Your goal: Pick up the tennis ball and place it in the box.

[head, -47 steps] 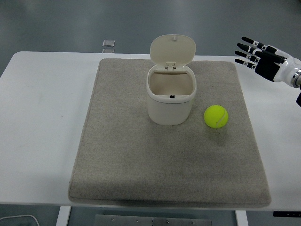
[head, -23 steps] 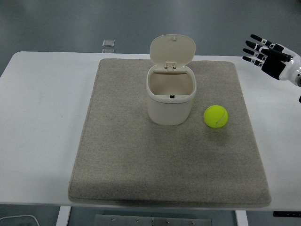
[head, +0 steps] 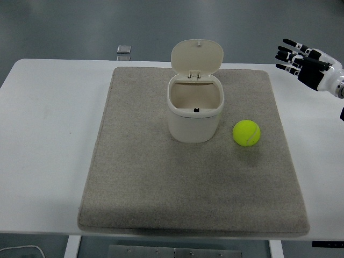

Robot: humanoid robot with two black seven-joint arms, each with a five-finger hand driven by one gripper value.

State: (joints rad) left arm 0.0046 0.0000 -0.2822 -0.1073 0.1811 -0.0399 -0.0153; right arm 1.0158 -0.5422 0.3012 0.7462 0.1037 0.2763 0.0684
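A yellow-green tennis ball (head: 246, 133) lies on the grey mat (head: 140, 183), just right of the box. The box (head: 194, 113) is a cream bin standing at the mat's back middle, with its hinged lid (head: 197, 56) raised and the inside empty. My right hand (head: 299, 56) hovers above the table's far right edge, fingers spread, holding nothing, well up and to the right of the ball. The left arm does not show.
The mat covers the middle of the white table (head: 48, 134). A small grey square object (head: 124, 50) lies on the floor beyond the table's back edge.
My right hand drew back to the right and slightly up, away from the mat. The ball and the box have not moved.
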